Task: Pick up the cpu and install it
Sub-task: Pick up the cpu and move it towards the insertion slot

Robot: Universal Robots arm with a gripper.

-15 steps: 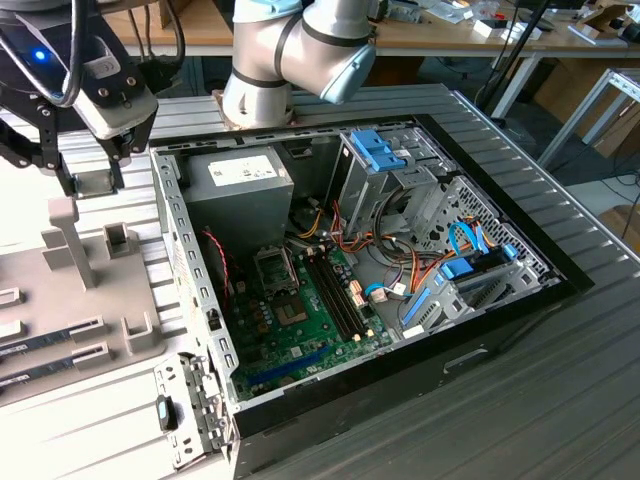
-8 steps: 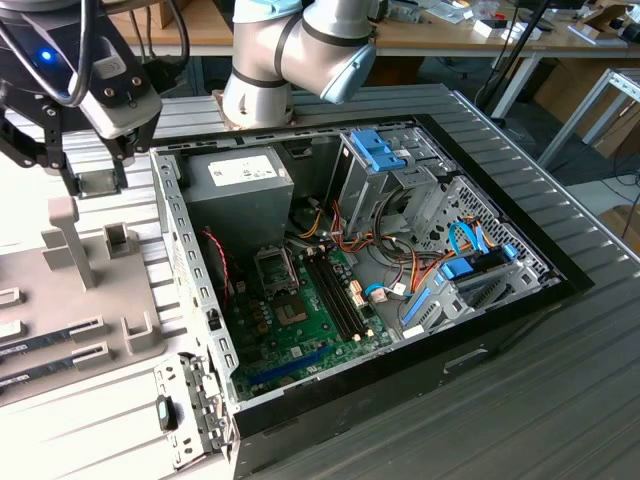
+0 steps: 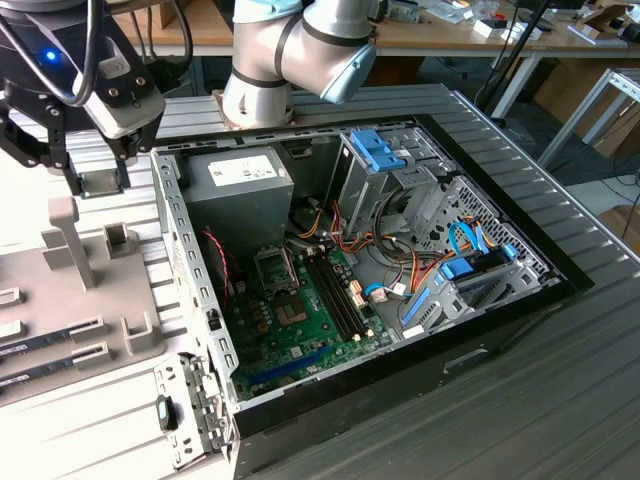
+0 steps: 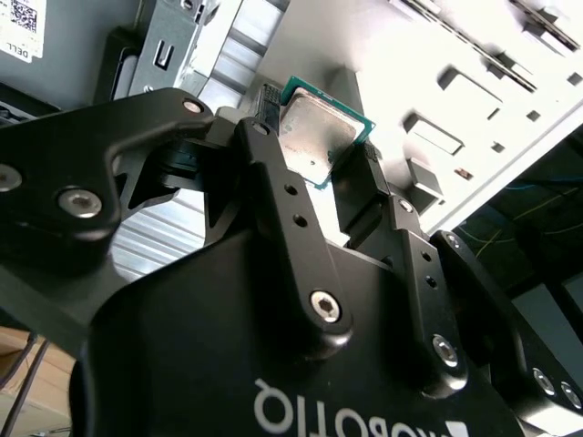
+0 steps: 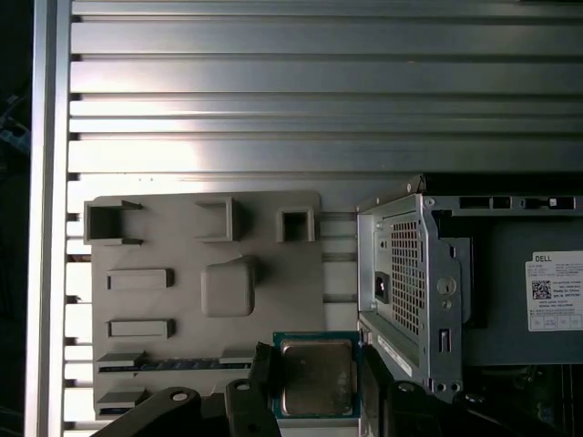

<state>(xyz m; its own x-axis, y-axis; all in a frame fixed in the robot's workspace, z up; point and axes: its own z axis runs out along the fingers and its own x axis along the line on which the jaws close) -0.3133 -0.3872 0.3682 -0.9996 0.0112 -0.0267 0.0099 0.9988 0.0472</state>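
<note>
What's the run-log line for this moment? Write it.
gripper shut on small square silver-topped cpu | held above grey fixture plate | beside open metal computer case | not installed

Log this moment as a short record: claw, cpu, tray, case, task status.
claw: shut on the cpu, gripping two opposite edges
cpu: held clear of the surface, metal top showing in both wrist views, outside the case
parts tray: grey, on the slatted table, beside the case
computer case: open, motherboard exposed
status: cpu picked up, not yet on the motherboard
</note>
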